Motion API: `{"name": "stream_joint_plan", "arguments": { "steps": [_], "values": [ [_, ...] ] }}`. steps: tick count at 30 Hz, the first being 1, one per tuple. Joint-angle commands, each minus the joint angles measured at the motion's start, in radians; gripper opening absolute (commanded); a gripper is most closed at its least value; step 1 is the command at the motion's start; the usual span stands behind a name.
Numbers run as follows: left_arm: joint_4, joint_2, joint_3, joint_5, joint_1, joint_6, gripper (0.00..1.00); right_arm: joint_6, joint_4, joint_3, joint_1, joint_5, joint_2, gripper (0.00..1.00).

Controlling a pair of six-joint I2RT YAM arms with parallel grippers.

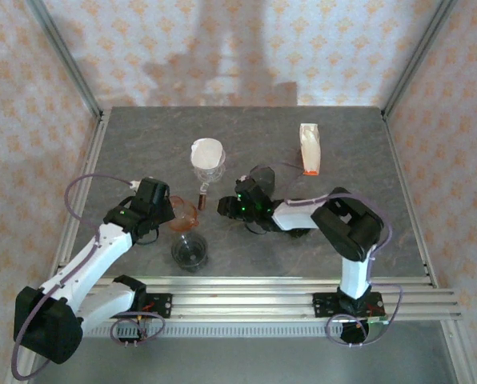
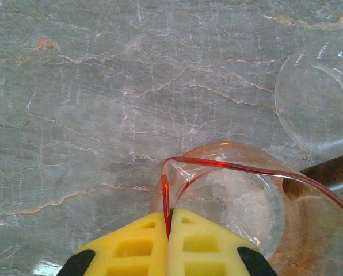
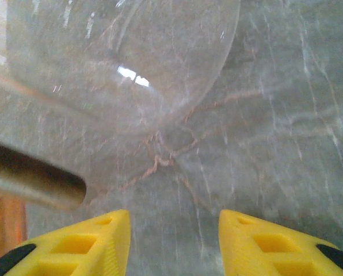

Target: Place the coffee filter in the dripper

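Quick rundown of what you've got on the table (image 1: 342, 172) right now.

Your left tool (image 1: 171, 213) is clamped on the rim of a red-rimmed clear cup (image 1: 183, 214), a bit left of centre in the top view. In the left wrist view you can see the yellow fingers (image 2: 131, 247) pressed flat together at the bottom of the frame, with the thin red rim pinched in the seam between them.

Your right tool (image 1: 225, 206) is open and has nothing in it. In the right wrist view its 2 fingers stand well apart in the lower corners, with only bare marble between them. In the top view it sits near the middle, pointing toward the left of the frame, close to the cup.

The white coffee filter (image 1: 207, 150) is up in the centre of the top view, at the mouth of the clear glass dripper (image 1: 213, 170). I can't tell from here whether it's fully seated. A brown handle (image 1: 202, 193) pokes out just below the dripper, toward the 2 tools.

Other bits: a clear glass (image 1: 190, 250) stands at lower centre, below the cup, and a white pack (image 1: 309, 148) with an orange end lies at upper right, well apart from everything else.
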Motion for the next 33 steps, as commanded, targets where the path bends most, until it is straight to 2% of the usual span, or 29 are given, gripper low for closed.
{"name": "stream_joint_plan", "arguments": {
  "steps": [1, 7, 10, 12, 15, 18, 23, 27, 30, 33],
  "values": [
    [-0.012, -0.03, 0.025, 0.007, 0.009, -0.006, 0.0, -0.014, -0.027, -0.041, 0.03, 0.065, -0.115, 0.45],
    [-0.044, -0.077, 0.065, 0.029, 0.003, -0.005, 0.0, -0.03, -0.129, -0.172, 0.056, 0.161, -0.379, 0.49],
    [-0.078, -0.098, 0.103, 0.021, -0.036, -0.003, 0.0, -0.046, -0.22, -0.223, 0.059, 0.224, -0.531, 0.52],
    [-0.104, -0.111, 0.142, -0.036, -0.112, -0.003, 0.0, -0.062, -0.287, -0.242, 0.059, 0.257, -0.621, 0.54],
    [-0.14, -0.098, 0.217, -0.154, -0.291, -0.01, 0.0, -0.075, -0.389, -0.259, 0.059, 0.307, -0.747, 0.55],
    [-0.169, -0.06, 0.27, -0.188, -0.411, -0.034, 0.0, -0.073, -0.468, -0.287, 0.059, 0.363, -0.865, 0.56],
    [-0.108, 0.035, 0.296, -0.251, -0.632, -0.078, 0.0, -0.061, -0.587, -0.333, 0.059, 0.435, -1.032, 0.58],
    [-0.049, 0.195, 0.339, -0.22, -0.711, -0.078, 0.0, -0.038, -0.658, -0.355, 0.059, 0.458, -1.101, 0.59],
    [0.003, 0.294, 0.346, -0.166, -0.713, -0.077, 0.0, -0.026, -0.686, -0.367, 0.058, 0.457, -1.13, 0.59],
    [0.014, 0.376, 0.353, -0.16, -0.714, -0.07, 0.0, -0.022, -0.711, -0.374, 0.058, 0.459, -1.148, 0.59]
  ]
}}
